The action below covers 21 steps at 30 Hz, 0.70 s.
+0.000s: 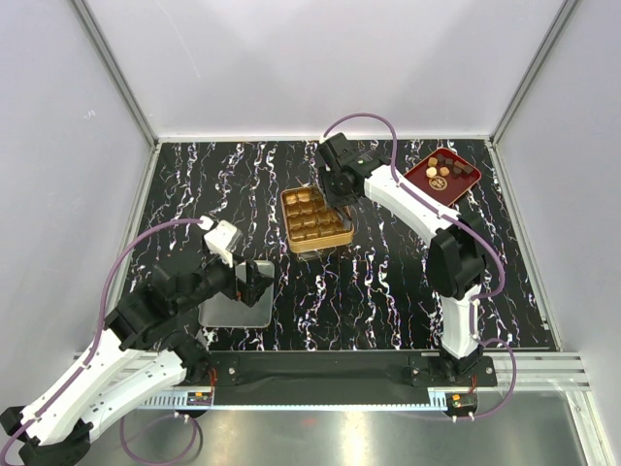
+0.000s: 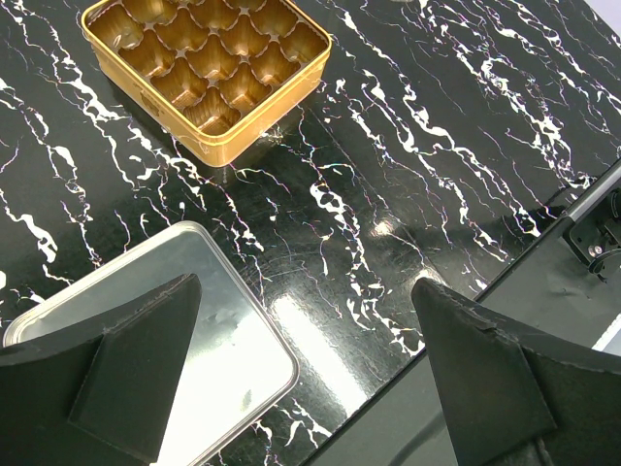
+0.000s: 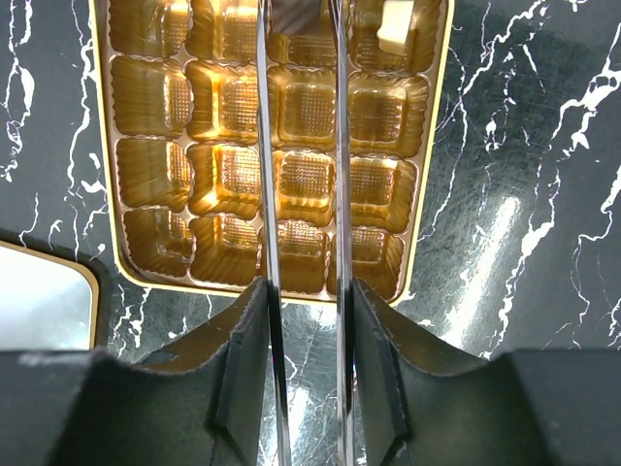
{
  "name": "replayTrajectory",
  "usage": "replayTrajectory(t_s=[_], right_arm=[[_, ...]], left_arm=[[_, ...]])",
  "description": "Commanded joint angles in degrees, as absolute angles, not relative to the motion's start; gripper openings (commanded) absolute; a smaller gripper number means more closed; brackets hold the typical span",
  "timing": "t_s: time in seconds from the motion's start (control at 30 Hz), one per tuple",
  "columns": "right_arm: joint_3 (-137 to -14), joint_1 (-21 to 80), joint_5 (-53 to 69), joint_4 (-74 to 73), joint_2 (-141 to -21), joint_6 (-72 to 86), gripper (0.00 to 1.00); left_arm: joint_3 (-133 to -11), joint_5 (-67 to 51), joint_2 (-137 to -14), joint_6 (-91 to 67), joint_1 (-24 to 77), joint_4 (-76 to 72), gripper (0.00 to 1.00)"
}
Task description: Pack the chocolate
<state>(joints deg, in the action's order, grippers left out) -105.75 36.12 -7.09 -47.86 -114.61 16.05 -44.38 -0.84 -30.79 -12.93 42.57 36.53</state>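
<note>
Most of the chocolate (image 1: pixel 444 171) lies on the dark red tray (image 1: pixel 456 197); one pale piece (image 3: pixel 396 24) sits in a corner cell of the gold tin (image 1: pixel 322 244). Our right gripper (image 1: pixel 337 199) hangs over the tin with its fingers (image 3: pixel 262 146) nearly together, and we cannot tell whether they pinch a piece. We should lower squarely into one empty cell. Our left gripper (image 2: pixel 306 286) is spread above the silver lid (image 2: pixel 194 320).

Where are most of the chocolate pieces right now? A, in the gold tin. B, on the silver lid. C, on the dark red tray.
C: the chocolate pieces lie clustered on the dark red tray, far right in the overhead view.
</note>
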Motion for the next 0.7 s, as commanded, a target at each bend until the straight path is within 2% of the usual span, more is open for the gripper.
replayTrajectory(t_s=[0.0, 0.47, 0.67], right_arm=[[-105.91, 36.91, -9.14, -46.67, -113.82, 15.47, 0.43], [-112.23, 37.00, -15.37, -51.85, -111.01, 14.24, 0.44], [-114.17, 32.44, -16.70, -53.70, -108.46, 12.83, 0.45]], left_arm=[[-44.47, -0.18, -30.23, -12.39, 42.71, 34.80, 0.99], [-44.47, -0.18, -30.32, -12.39, 42.71, 34.98, 0.99], [-44.47, -0.18, -30.06, -12.39, 42.71, 34.89, 0.99]])
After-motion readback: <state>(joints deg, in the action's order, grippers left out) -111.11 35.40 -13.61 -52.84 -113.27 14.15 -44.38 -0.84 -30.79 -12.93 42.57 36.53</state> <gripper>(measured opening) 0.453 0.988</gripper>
